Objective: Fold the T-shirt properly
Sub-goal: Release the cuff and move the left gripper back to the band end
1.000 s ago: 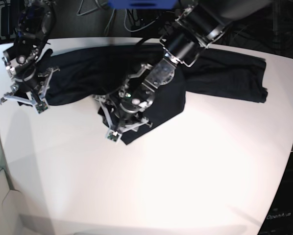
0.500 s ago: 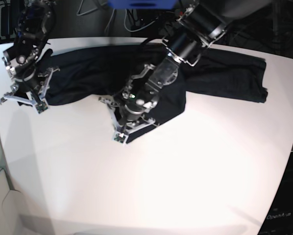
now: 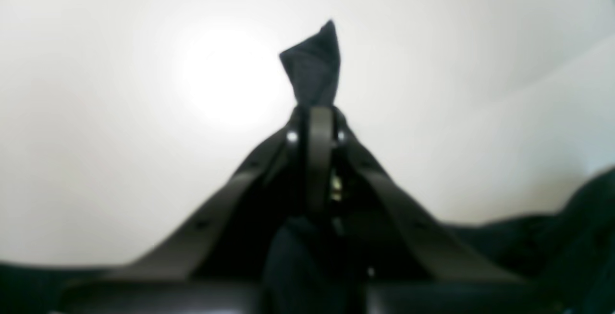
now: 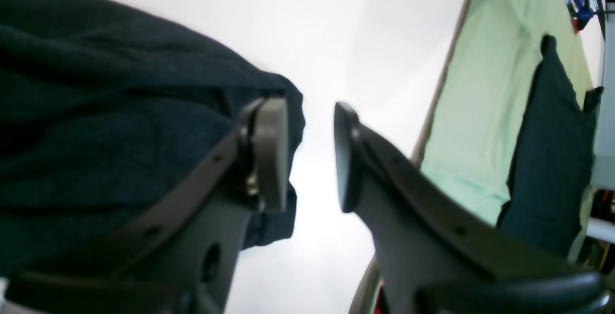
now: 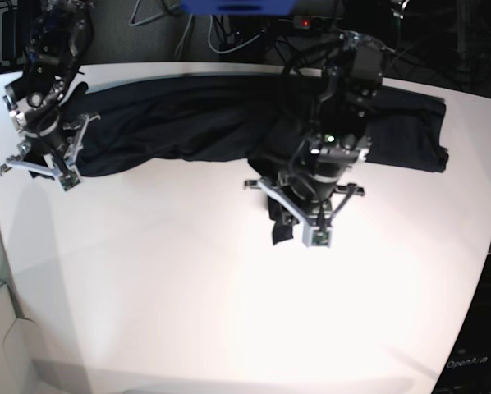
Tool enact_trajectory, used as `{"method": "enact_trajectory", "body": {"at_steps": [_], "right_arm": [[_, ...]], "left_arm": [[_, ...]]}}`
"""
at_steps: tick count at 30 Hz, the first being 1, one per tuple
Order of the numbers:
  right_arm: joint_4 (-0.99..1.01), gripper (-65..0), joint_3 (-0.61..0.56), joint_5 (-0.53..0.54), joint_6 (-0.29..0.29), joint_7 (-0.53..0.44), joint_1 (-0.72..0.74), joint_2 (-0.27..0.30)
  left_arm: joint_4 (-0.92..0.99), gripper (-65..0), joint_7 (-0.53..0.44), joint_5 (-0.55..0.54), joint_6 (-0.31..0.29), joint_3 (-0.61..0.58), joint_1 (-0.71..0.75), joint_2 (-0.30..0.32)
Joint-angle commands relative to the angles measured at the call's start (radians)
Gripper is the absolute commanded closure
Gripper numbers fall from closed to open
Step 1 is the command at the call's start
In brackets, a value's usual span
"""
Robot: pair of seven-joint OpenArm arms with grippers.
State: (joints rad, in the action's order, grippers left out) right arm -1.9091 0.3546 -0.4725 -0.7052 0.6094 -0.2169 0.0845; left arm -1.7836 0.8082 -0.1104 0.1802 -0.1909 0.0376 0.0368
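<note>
Taking the T-shirt point(image 5: 188, 123) as the landmark, it lies as a long dark band across the far part of the white surface point(image 5: 188, 312), stretching from the base view's left edge area to its right side.

At the T-shirt's left end in the base view stands the right gripper point(image 5: 34, 168), just at the cloth's near edge. Its wrist view shows the jaws spread with bare white surface between the two pads point(image 4: 271, 153); the dark knit bunches against the outer side of one pad, and nothing sits in the gap (a pale green area and a dark hanging cloth show beyond the surface edge).

Toward the T-shirt's right half, over its near edge, is the left gripper point(image 5: 311, 234). Its jaws are pressed together on a fold of the T-shirt point(image 3: 314, 71), a pointed dark tip poking out beyond the fingertips against the bright surface. In the base view a dark flap hangs just beside this gripper, on its left.
</note>
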Motion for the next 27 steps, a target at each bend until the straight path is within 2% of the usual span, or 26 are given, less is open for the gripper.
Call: {"method": "enact_trajectory", "body": {"at_steps": [1,7,15,16,20,22,27], "right_arm": [[-0.019,-18.1,0.004,0.001,0.007,-0.013,0.007,0.01],[-0.017,-18.1,0.001,0.001,0.007,-0.015,0.014,0.01],[-0.017,-18.1,0.001,0.001,0.007,-0.015,0.015,0.013],[-0.017,-18.1,0.001,0.001,0.007,-0.015,0.015,0.013],[-0.017,-18.1,-0.002,0.001,0.007,-0.015,0.017,0.011],[-0.017,-18.1,-0.002,0.001,0.007,-0.015,0.017,0.011],[-0.017,-18.1,-0.001,0.002,0.007,-0.015,0.017,0.01]], "left_arm": [[-0.052,0.0,-0.031,0.002,-0.003,0.017,0.008,0.007],[-0.161,0.0,-0.036,0.002,-0.005,0.155,0.155,0.042],[-0.173,0.0,-0.039,0.002,-0.011,0.327,0.262,0.042],[-0.177,0.0,-0.039,0.002,-0.035,0.345,0.272,0.042],[-0.178,0.0,-0.026,0.002,-0.193,0.454,0.276,0.033],[-0.178,0.0,-0.026,0.002,-0.244,0.5,0.284,0.033],[-0.178,0.0,-0.026,0.002,-0.327,0.603,0.31,0.033]]}}
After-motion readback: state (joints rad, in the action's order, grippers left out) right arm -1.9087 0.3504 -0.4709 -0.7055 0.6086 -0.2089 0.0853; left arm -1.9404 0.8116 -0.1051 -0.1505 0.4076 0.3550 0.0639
